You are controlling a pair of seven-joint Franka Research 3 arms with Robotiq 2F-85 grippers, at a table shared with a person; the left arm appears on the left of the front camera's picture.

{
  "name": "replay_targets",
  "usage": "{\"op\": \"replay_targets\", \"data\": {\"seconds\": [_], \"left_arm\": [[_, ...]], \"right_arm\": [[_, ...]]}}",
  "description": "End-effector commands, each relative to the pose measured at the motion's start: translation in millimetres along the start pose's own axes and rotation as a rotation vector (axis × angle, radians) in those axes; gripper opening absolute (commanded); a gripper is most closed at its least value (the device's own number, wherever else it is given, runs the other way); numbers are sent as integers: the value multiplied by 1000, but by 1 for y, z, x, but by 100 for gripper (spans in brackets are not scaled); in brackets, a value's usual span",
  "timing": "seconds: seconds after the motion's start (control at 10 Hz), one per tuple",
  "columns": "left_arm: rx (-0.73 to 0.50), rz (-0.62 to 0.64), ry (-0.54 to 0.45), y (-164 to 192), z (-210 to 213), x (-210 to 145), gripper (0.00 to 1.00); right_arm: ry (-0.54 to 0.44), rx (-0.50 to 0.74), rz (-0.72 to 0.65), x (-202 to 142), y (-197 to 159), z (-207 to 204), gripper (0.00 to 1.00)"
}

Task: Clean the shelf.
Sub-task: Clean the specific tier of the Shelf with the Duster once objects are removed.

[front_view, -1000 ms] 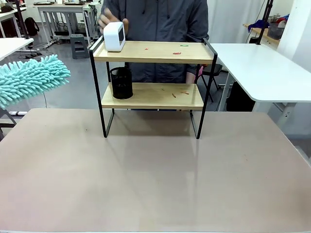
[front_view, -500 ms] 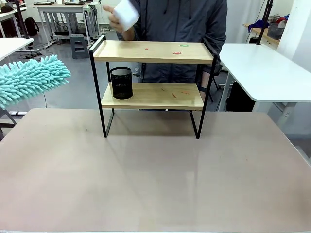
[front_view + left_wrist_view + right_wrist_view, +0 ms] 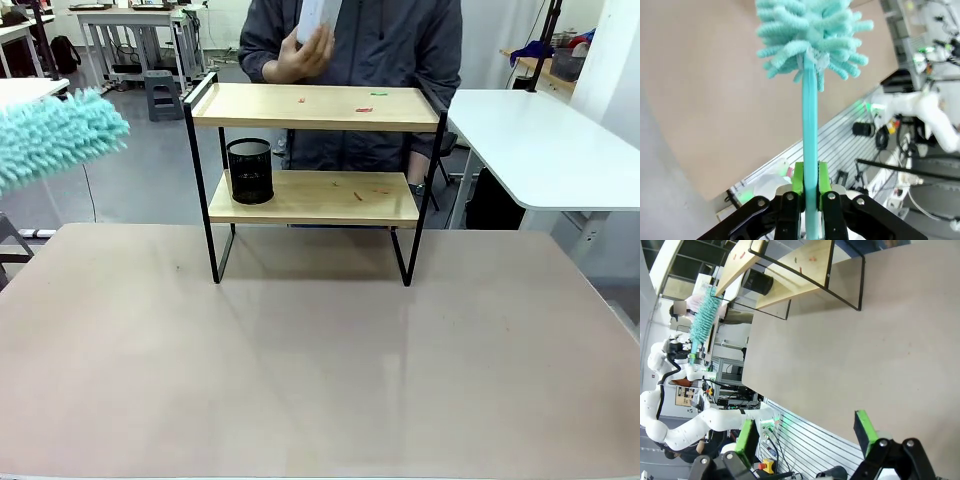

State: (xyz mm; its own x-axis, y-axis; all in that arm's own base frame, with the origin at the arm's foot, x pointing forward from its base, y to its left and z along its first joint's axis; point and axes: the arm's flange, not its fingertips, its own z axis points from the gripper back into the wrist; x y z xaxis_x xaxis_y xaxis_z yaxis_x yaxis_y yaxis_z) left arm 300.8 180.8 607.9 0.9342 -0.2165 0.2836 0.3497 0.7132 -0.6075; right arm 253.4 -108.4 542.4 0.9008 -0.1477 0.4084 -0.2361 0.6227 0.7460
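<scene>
You have a two-tier light-wood shelf in black metal frame, upper centre of frame on the beige counter, left gripper clamped on a fluffy teal duster, right gripper spread wide, empty.

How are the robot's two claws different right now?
The left claw is shut, its green pads squeezing the handle of the fluffy teal duster; the right claw is wide open. The left claw carries that duster; the right claw holds nothing. Both are black with green pads.
</scene>
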Motion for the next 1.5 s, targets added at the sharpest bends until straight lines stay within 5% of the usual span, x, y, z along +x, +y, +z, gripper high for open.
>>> {"op": "replay_targets", "data": {"seconds": [0.0,0.3,0.6,0.7,1.2,1.4], "left_arm": [[76,67,-60,-66,36,37,13],[-47,220,-113,-164,8,90,13],[-63,150,-101,-228,-80,118,13],[-48,210,-84,-207,-22,112,13],[-50,225,-91,-202,-24,109,13],[87,120,-137,-226,-64,127,13]], "right_arm": [[-9,20,24,2,1,0,100],[-9,20,24,2,1,0,100],[-9,20,24,2,1,0,100],[-9,20,24,2,1,0,100],[-9,20,24,2,1,0,100],[-9,20,24,2,1,0,100]]}}
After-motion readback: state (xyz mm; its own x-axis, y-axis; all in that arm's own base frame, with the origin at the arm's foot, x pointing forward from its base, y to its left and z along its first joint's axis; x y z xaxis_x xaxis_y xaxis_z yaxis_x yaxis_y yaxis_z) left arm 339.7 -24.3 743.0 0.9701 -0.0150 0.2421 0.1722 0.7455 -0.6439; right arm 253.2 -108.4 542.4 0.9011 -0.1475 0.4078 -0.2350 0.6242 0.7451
